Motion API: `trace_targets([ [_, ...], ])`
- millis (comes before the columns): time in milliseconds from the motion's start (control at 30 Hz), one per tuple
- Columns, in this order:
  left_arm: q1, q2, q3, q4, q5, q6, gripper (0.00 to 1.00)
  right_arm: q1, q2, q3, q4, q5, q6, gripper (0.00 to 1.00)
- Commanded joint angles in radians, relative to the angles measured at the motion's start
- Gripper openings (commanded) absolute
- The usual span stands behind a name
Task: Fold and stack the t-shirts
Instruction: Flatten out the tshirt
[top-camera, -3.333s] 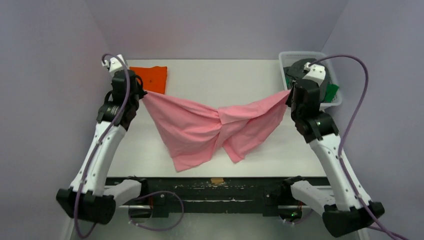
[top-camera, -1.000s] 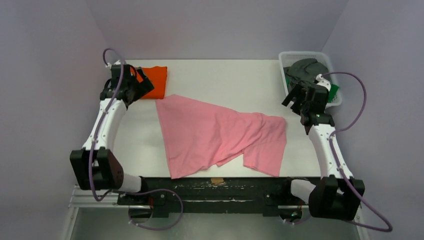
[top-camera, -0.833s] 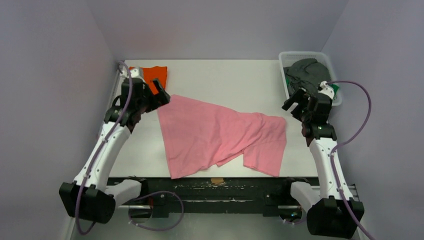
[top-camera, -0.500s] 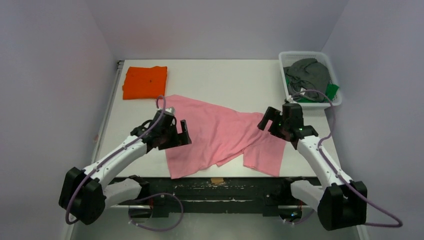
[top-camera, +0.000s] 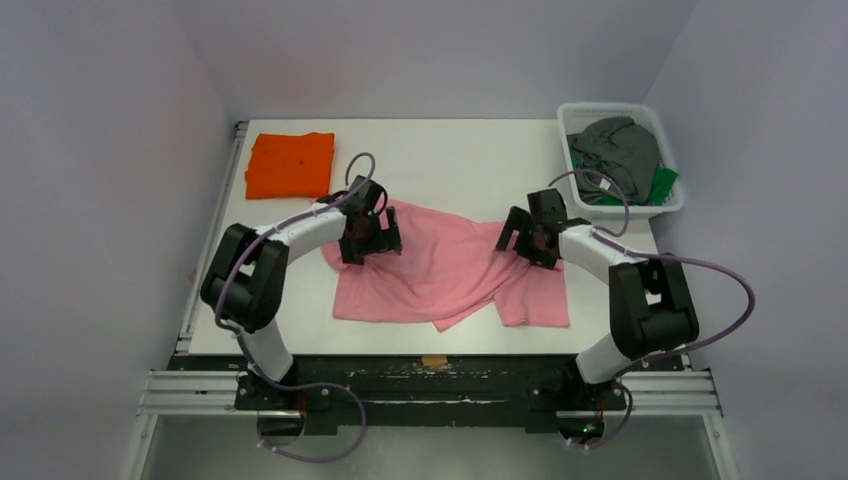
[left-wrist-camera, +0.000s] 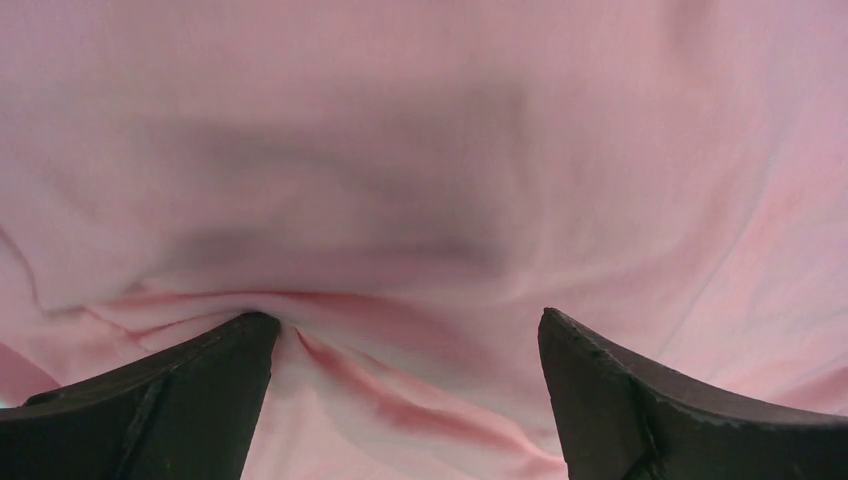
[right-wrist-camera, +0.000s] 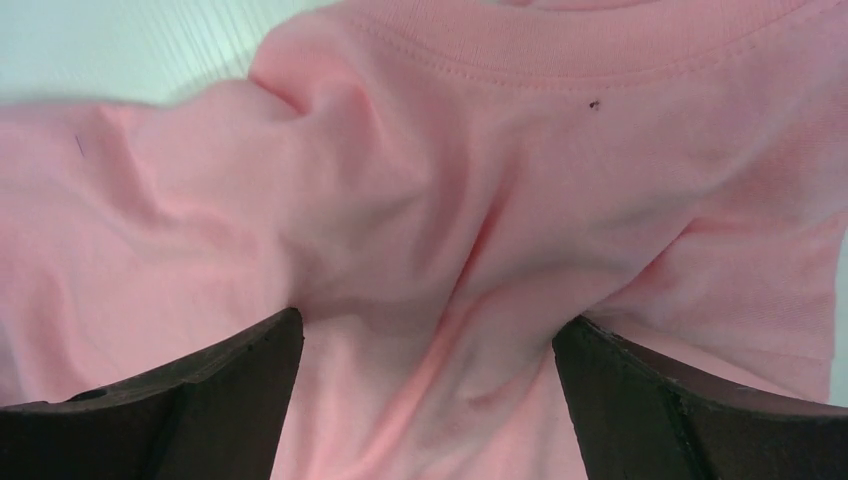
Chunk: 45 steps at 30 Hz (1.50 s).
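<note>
Top external view, going left to right: the folded orange t-shirt (top-camera: 291, 164) sits at the far-left corner of the table (top-camera: 450, 150), well apart from the action, so that one looks done.

Next is the left gripper (top-camera: 372, 235), now down on the upper-left part of the pink t-shirt (top-camera: 445, 270). A second ago both arms were pulled back off the cloth and the shirt lay spread out. Half a second ago they were swinging in over it. Now both are planted on it, and the shirt's front edge looks pushed back from the table's front edge.

On the left wrist cam the fingers (left-wrist-camera: 180, 390) are spread wide with a ridge of pink fabric bunching between them, nothing pinched yet.

The right gripper (top-camera: 527, 235) is the same story on the shirt's upper-right part. Its wrist view shows the jaws apart, resting on wrinkled cloth just below the collar (right-wrist-camera: 600, 50), not clamped.

My guess is they're smoothing or setting up to pinch for the first fold, so the pink one is still basically unfolded.

Far right, the white basket (top-camera: 672, 208) holds a dark grey t-shirt (top-camera: 620, 145) and a bit of green one (top-camera: 663, 183), both still waiting.

No brands or readable writing anywhere, just a tiny dark speck near the collar and a small white label on the dark grey t-shirt.
</note>
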Motion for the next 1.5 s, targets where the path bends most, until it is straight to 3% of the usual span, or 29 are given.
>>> trace_targets([
  [0,0.064,0.139,0.152,-0.001,-0.006,0.052,1.00,0.001,0.175,0.100,0.065,0.068,0.040,0.94],
  [167,0.133,0.267,0.378,-0.098,0.028,0.088,0.99,-0.006,0.288,0.281,0.016,0.137,0.022,0.95],
  [267,0.134,0.191,0.389,-0.104,0.000,0.115,0.99,-0.005,0.231,0.324,-0.005,0.154,0.004,0.97],
  [367,0.118,0.030,0.273,-0.077,-0.007,0.114,0.99,-0.005,0.111,0.282,-0.042,0.187,-0.007,0.99],
  [533,0.061,-0.272,-0.045,-0.090,-0.127,0.051,1.00,-0.013,-0.142,0.099,-0.100,0.282,0.054,0.99],
  [733,0.056,-0.452,-0.333,-0.071,-0.176,-0.046,0.97,-0.022,-0.296,-0.043,-0.122,0.289,0.088,0.99],
  [800,0.056,-0.462,-0.361,-0.051,-0.175,-0.057,0.92,-0.022,-0.311,-0.059,-0.118,0.269,0.085,0.99],
  [933,0.056,-0.408,-0.356,-0.021,-0.175,-0.076,0.73,-0.022,-0.305,-0.052,-0.133,0.257,0.069,0.97],
  [1300,0.056,-0.281,-0.297,-0.001,-0.192,-0.106,0.56,-0.022,-0.273,-0.057,-0.125,0.246,0.058,0.96],
  [1467,0.056,-0.244,-0.266,0.012,-0.175,-0.081,0.35,-0.022,-0.272,-0.058,-0.127,0.260,0.054,0.95],
])
